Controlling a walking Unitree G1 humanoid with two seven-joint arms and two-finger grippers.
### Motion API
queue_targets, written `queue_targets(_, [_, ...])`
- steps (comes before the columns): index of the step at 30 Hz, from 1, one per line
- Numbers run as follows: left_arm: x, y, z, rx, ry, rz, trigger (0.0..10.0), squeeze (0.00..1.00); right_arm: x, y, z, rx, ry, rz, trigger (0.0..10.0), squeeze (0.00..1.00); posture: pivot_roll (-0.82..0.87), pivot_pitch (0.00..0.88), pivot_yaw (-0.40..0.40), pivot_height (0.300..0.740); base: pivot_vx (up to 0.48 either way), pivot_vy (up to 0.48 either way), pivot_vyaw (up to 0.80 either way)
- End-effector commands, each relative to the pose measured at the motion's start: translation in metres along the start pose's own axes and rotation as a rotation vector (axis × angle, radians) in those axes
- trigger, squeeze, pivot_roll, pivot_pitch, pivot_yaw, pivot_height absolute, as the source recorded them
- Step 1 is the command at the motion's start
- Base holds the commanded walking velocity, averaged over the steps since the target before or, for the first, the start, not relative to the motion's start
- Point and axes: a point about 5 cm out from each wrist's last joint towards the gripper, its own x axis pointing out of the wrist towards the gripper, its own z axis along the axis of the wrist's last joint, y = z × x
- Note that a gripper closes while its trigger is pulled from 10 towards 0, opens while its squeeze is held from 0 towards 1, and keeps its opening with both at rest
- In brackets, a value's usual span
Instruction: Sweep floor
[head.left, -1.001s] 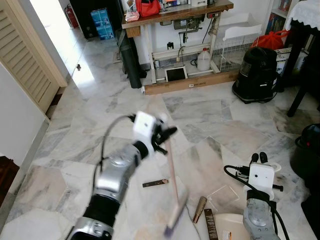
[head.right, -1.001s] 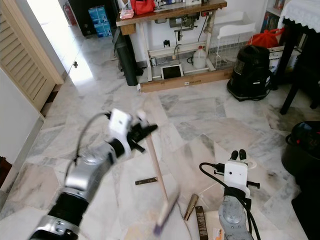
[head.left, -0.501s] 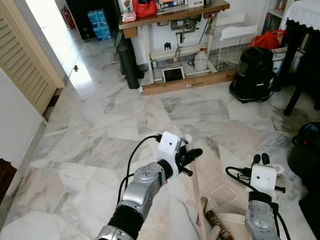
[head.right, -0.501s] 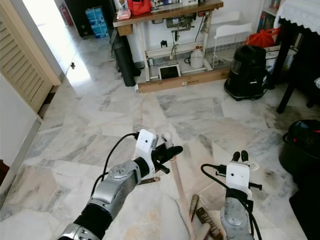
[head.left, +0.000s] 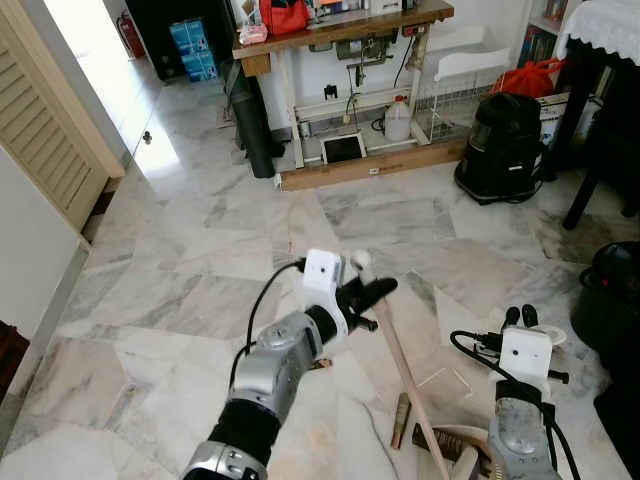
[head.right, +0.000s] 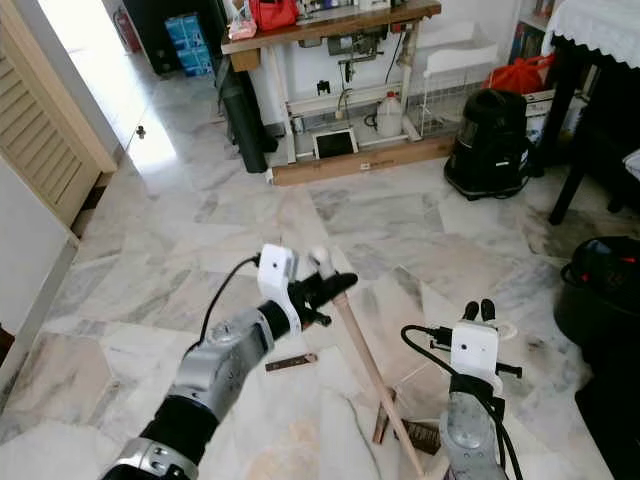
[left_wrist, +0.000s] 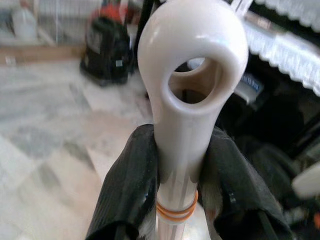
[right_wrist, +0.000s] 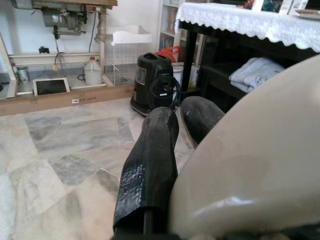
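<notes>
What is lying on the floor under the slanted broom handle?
Beside the broom handle, held by the left gripper, a brown stick-like scrap lies on the marble floor; a dark strip lies apart. The broom's head is partly out of sight.

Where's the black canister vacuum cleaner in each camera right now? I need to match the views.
Left eye view: black canister vacuum cleaner, upper right, beside the dark table.
Right eye view: upper right.
Left wrist view: blurred, behind the cream broom handle in the left gripper.
Right wrist view: just beyond the right gripper, centre floor.
Shared landmark: white plastic jug.
</notes>
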Motion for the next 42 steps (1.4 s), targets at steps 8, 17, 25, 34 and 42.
queue_targets(8, [-0.010,0.015,0.062,0.049,-0.219,0.053,10.0,0.00,0.007,0.004,0.003,0.063,0.021,-0.005,10.0,0.00,-0.02,0.000,0.135,0.740,0.000,0.000,0.00])
queue_targets(17, [-0.020,0.033,0.073,0.110,-0.266,0.151,10.0,0.00,0.014,-0.010,0.007,0.141,0.012,-0.061,10.0,0.00,-0.04,0.000,0.116,0.740,0.000,0.000,0.00])
queue_targets(25, [-0.027,0.045,0.072,0.161,-0.262,0.209,10.0,0.00,0.018,-0.017,0.009,0.162,0.003,-0.076,10.0,0.00,-0.04,0.000,0.097,0.740,0.000,0.000,0.00])
queue_targets(34, [-0.041,0.065,0.064,0.206,-0.240,0.307,10.0,0.00,0.022,-0.021,0.013,0.212,-0.003,-0.093,10.0,0.00,-0.04,0.000,0.086,0.740,0.000,0.000,0.00])
queue_targets(42, [-0.054,0.082,0.057,0.234,-0.224,0.389,10.0,0.00,0.027,-0.030,0.018,0.336,-0.015,-0.153,10.0,0.00,-0.04,0.000,0.087,0.740,0.000,0.000,0.00])
